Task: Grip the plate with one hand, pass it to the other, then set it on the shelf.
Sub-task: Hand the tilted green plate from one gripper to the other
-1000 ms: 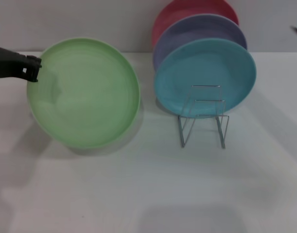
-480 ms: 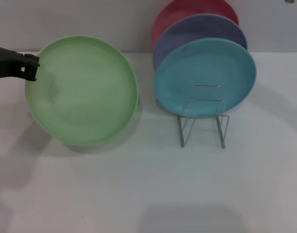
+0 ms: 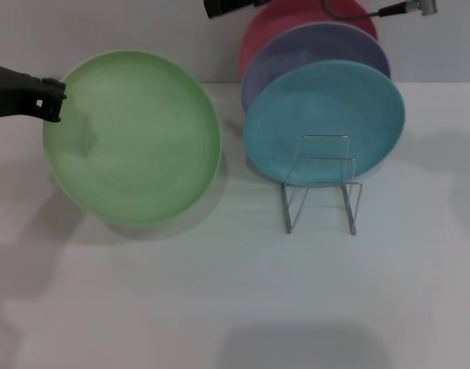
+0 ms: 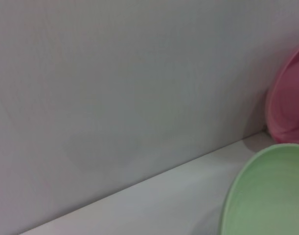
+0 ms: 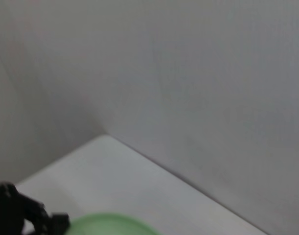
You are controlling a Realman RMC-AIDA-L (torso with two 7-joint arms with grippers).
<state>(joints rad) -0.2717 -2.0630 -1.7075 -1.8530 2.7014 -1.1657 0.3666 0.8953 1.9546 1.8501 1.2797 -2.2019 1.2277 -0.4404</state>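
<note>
The white tabletop (image 3: 219, 292) fills the lower part of the head view and meets a pale grey wall (image 3: 127, 31) at the back. The round, matte light green plate with a shallow rim (image 3: 133, 137) is the largest object; it is held tilted above the left half of the table, its face turned toward the camera, and casts a shadow on the surface beneath it. It stands well apart from the rack. To its right, three plates of the same size stand upright one behind another: a teal-blue plate (image 3: 325, 123) at the front, a purple plate (image 3: 315, 50) behind it, and a pink-red plate (image 3: 277, 23) at the back, against the wall. The thin silver wire dish rack (image 3: 321, 184) with upright bent-wire loops sits on the table in front of the teal-blue plate, and its front loops carry nothing. The left gripper (image 3: 50, 100), black and narrow, reaches in from the left edge and is clamped on the left rim of the green plate; the right wrist view shows it (image 5: 39, 220) touching the plate's edge (image 5: 110, 225). The right gripper (image 3: 227, 8) is a dark tip at the top edge, above the plates; whether it is apart or together cannot be determined.
</note>
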